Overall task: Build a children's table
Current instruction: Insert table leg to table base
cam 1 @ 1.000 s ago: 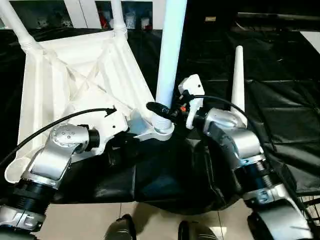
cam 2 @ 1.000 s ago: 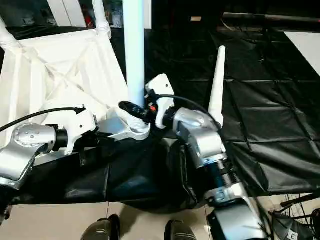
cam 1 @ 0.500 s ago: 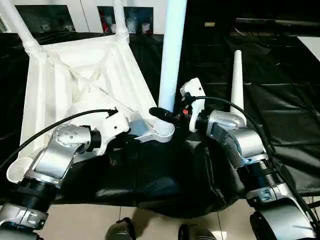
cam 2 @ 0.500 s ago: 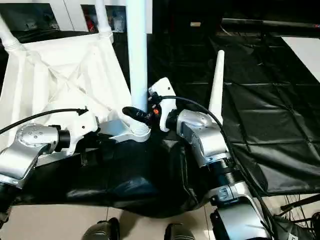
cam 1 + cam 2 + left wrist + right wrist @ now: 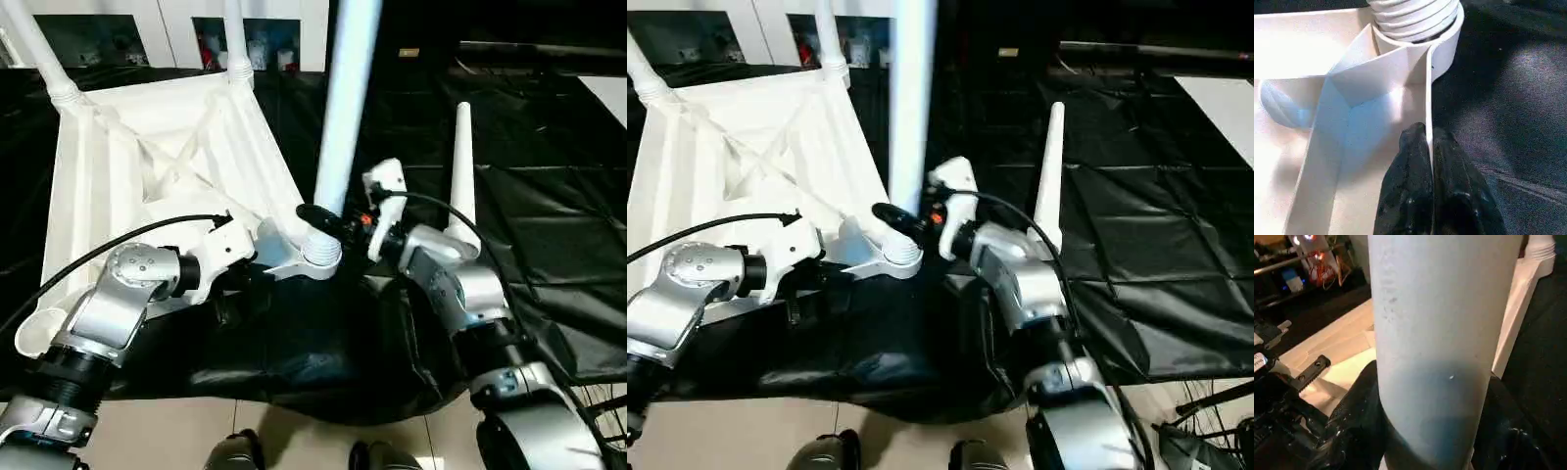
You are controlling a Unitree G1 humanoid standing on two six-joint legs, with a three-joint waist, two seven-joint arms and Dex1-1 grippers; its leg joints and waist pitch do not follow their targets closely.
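Observation:
The children's table top (image 5: 147, 166) lies upside down on the black sheet, with two legs (image 5: 34, 54) (image 5: 235, 39) standing in its far corners. A third leg (image 5: 343, 108) stands in the near right corner socket (image 5: 318, 257), leaning slightly right. My right gripper (image 5: 328, 220) is shut on this leg just above its ribbed end, one black finger (image 5: 1356, 426) on each side. My left gripper (image 5: 1427, 139) is shut on the top's thin rim beside that socket. A fourth leg (image 5: 458, 166) lies loose on the sheet to the right.
The big black-sheeted table (image 5: 549, 196) stretches right and back, and its sheet sags over the front edge (image 5: 323, 372). A white glass-door cabinet (image 5: 176, 29) stands behind. My feet (image 5: 235, 455) show on the tiled floor below.
The standing leg's upper end has leaned a little to the right with my right gripper on it. The left gripper has kept its hold on the rim.

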